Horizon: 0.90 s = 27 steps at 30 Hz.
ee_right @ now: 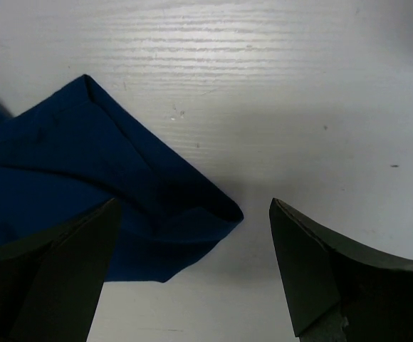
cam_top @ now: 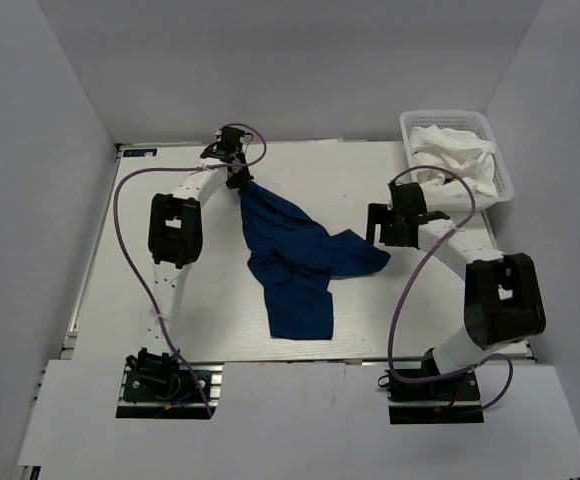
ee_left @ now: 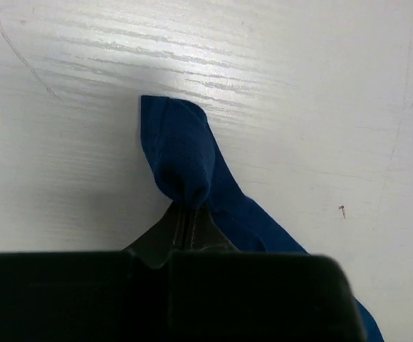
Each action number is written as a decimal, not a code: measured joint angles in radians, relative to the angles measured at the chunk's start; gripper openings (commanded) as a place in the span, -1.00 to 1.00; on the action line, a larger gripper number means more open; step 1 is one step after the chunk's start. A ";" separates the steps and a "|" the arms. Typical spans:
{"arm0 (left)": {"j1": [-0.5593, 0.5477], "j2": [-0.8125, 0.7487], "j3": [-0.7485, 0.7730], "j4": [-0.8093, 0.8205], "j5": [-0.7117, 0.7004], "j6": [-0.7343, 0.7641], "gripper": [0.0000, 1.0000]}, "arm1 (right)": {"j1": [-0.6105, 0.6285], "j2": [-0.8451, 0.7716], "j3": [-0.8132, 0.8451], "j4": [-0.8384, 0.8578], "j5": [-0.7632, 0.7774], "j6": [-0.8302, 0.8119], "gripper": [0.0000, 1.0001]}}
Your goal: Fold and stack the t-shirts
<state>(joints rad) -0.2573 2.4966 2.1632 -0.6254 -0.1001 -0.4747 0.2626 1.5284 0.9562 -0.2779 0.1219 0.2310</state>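
The navy t-shirt [cam_top: 290, 260] lies crumpled on the table's middle, stretched up to the back left. My left gripper [cam_top: 238, 177] is shut on the shirt's upper corner [ee_left: 181, 160], which bulges out past the closed fingers. My right gripper [cam_top: 378, 238] is open just above the table, its fingers [ee_right: 71, 263] straddling the shirt's right corner [ee_right: 121, 192]. The white t-shirt [cam_top: 457, 158] lies bunched in the white lattice basket [cam_top: 505, 170] at the back right.
The basket stands at the table's back right corner, close behind my right arm. White walls enclose the table on the left, back and right. Purple cables loop off both arms.
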 measured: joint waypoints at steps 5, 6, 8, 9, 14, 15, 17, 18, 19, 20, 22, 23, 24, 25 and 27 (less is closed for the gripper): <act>0.000 -0.064 -0.124 0.074 -0.002 0.000 -1.00 | 0.022 0.099 -0.006 0.012 -0.033 0.010 0.81; 0.000 -0.086 -0.164 0.090 -0.006 0.003 -1.00 | 0.028 0.115 -0.006 0.018 -0.047 0.014 0.81; 0.000 -0.136 -0.246 0.112 -0.013 0.006 -1.00 | 0.039 0.143 -0.006 0.029 -0.077 0.019 0.49; 0.000 -0.162 -0.286 0.115 -0.016 0.008 -1.00 | 0.046 0.154 -0.003 0.032 -0.082 0.013 0.29; 0.003 -0.255 -0.415 0.130 -0.019 0.015 -1.00 | 0.073 0.168 -0.006 0.047 -0.111 0.020 -1.00; 0.003 -0.267 -0.429 0.132 -0.019 0.019 -1.00 | 0.075 0.164 -0.015 0.053 -0.112 0.023 -1.00; 0.003 -0.300 -0.458 0.136 -0.019 0.027 -1.00 | 0.079 0.141 -0.034 0.055 -0.105 0.023 -1.00; 0.003 -0.320 -0.476 0.140 -0.021 0.032 -1.00 | 0.079 0.124 -0.042 0.047 -0.101 0.023 -1.00; 0.002 -0.352 -0.497 0.140 -0.023 0.040 -1.00 | 0.081 0.100 -0.048 0.041 -0.098 0.021 -1.00; 0.001 -0.390 -0.521 0.146 -0.023 0.046 -1.00 | 0.085 0.064 -0.051 0.035 -0.095 0.020 -1.00; 0.000 -0.479 -0.569 0.159 -0.023 0.055 -1.00 | 0.089 -0.021 -0.047 0.035 -0.089 0.018 -1.00; 0.000 -0.537 -0.594 0.167 -0.024 0.058 -1.00 | 0.092 -0.070 -0.042 0.035 -0.083 0.018 -1.00; 0.000 -0.600 -0.627 0.185 -0.027 0.060 -1.00 | 0.095 -0.130 -0.035 0.036 -0.078 0.015 -1.00; 0.000 -0.671 -0.657 0.193 -0.030 0.061 -1.00 | 0.099 -0.185 -0.027 0.039 -0.075 0.012 -1.00; 0.000 -0.832 -0.712 0.219 -0.031 0.060 -1.00 | 0.105 -0.312 0.005 0.043 -0.081 -0.005 -1.00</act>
<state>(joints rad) -0.2577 1.6642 1.4513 -0.4061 -0.1314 -0.4145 0.3676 1.2160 0.9611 -0.2352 0.0406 0.2256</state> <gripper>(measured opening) 0.025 0.012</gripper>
